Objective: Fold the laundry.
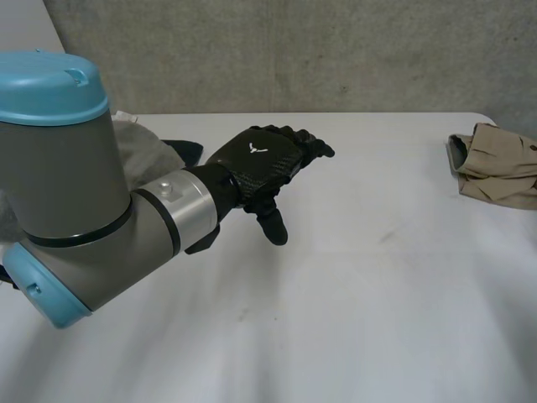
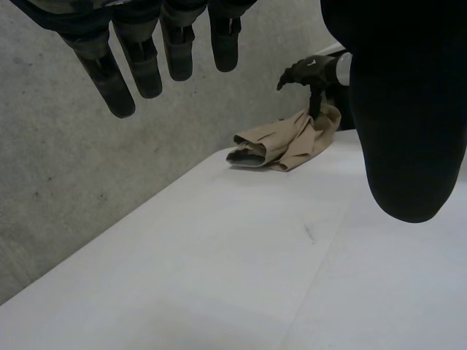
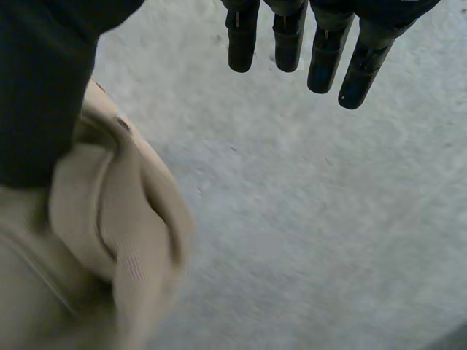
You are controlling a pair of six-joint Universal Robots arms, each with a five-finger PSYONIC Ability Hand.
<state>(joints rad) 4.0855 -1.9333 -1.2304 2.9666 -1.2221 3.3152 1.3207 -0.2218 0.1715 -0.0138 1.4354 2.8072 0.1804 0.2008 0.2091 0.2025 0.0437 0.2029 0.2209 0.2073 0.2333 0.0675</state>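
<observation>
Left hand (image 1: 256, 164), black, held over the white table (image 1: 352, 294) left of centre: fingers (image 2: 146, 65) straight and spread, thumb pointing down, nothing in its hold. Crumpled tan fabric garment (image 1: 495, 159) lies bunched at the far right edge of the table, well apart from the left hand. Right hand (image 2: 310, 71) sits directly above that garment; in its own wrist view its fingers (image 3: 288, 36) are straight and clear of the cloth, thumb over the tan folds, hand relaxed, no grasp. Contact between thumb and cloth: cannot tell. Pale grey cloth heap (image 1: 143, 147) lies behind the left arm, at the far left of the table.
</observation>
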